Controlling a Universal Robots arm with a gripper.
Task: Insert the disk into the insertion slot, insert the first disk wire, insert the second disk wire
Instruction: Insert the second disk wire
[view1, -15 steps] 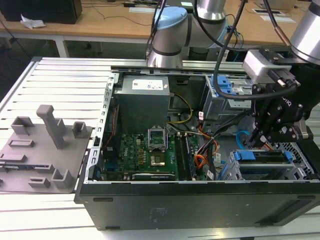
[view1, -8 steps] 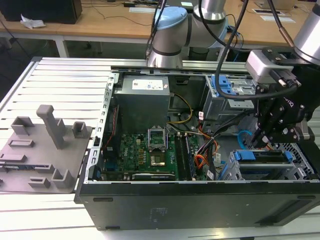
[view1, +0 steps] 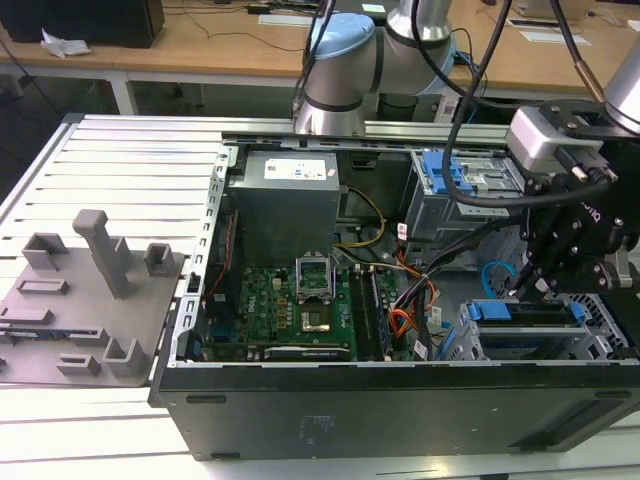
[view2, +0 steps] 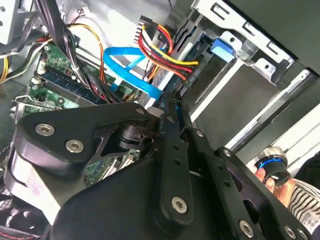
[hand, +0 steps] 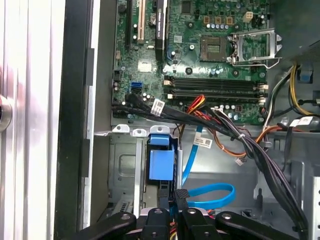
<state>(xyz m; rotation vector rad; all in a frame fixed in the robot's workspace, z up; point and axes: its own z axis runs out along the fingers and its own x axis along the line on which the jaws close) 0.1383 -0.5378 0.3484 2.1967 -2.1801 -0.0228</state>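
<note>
Overall, the exterior view looks down on an open computer case (view1: 400, 400) lying on a slatted metal table (view1: 120, 160). The green motherboard (view1: 290, 310) sits in the case's middle. Toward the exterior view's right, the black gripper (view1: 528, 288) reaches down into the case, just above the insertion slot (view1: 590, 340), a silver perforated cage. The disk (view1: 525, 312), edged by its bright blue carrier, already sits in that cage. The second disk wire (view1: 492, 275), a thin light-blue loop, lies just beside the fingers. Behind stands a taller grey cage (view1: 460, 200) with a blue latch. On the exterior view's left, a grey fixture plate (view1: 90, 300) rests on the table.

Next, the second wrist view looks along the gripper (view2: 172, 102) from behind its black linkage. The fingers are drawn close together at the rear edge of the disk (view2: 200, 55); whether they pinch anything cannot be told. The second disk wire (view2: 125, 65) loops right beside the fingertips. A bundle of red, yellow and black wires (view2: 160, 47) runs to a connector just above.

Finally, the first wrist view looks straight down past the gripper (hand: 172, 202). Its fingers sit nearly together at the end of the disk (hand: 162, 162), which lies in the insertion slot (hand: 122, 170). The second disk wire (hand: 210, 197) curls beside them on the case floor. The motherboard (hand: 200, 65) lies beyond.
</note>
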